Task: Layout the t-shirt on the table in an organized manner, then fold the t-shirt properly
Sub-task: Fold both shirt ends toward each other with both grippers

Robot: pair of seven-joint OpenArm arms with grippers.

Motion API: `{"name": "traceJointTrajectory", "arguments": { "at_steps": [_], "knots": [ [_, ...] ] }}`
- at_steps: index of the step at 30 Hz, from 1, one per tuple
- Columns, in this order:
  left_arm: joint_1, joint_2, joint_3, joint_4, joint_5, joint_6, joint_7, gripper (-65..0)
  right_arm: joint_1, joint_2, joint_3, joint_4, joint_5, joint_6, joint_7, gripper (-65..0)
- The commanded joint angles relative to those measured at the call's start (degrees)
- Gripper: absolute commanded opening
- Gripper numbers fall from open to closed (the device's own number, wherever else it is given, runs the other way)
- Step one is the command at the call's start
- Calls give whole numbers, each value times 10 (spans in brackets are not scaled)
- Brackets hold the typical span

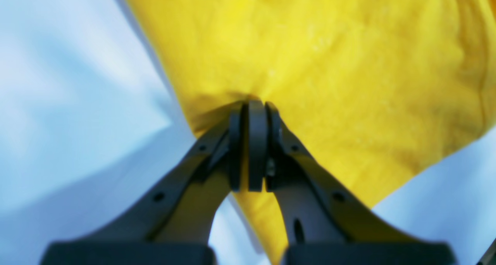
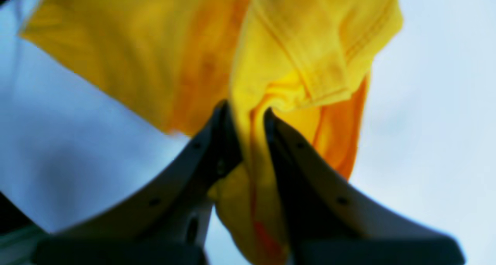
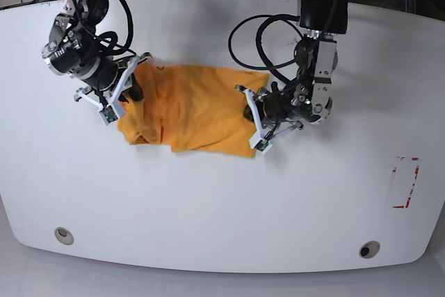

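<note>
The orange-yellow t-shirt (image 3: 195, 106) lies rumpled and partly spread on the white table (image 3: 208, 206), left of centre. My right gripper (image 3: 132, 94) is at its left end, shut on a bunched fold with a hemmed edge (image 2: 310, 63); its jaws (image 2: 246, 112) pinch the cloth between them. My left gripper (image 3: 250, 113) is at the shirt's right edge. In the left wrist view it (image 1: 255, 104) is shut on a thin pinch of the fabric (image 1: 329, 63). The neck label is hidden.
A red-taped rectangle (image 3: 405, 182) is at the table's right. Two grey grommet holes (image 3: 64, 235) (image 3: 369, 249) sit near the front edge. Black cables (image 3: 261, 33) loop over the table behind the left arm.
</note>
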Motion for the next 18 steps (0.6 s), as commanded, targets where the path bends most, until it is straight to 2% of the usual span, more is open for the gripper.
{"name": "traceJointTrajectory", "arguments": {
  "at_steps": [1,9,18],
  "knots": [
    [1,5,15,-23,27,-1,-6,-650,27,-10,-7,12,10,1,16,-633],
    [0,23,32,-61,42,-1,-36,-650,77,-48,-10,8,28,1,13,-626],
    [0,23,31,-61,42,-1,-39,-650,96,-76,-71,-1,22,1,14,-626]
  ]
}}
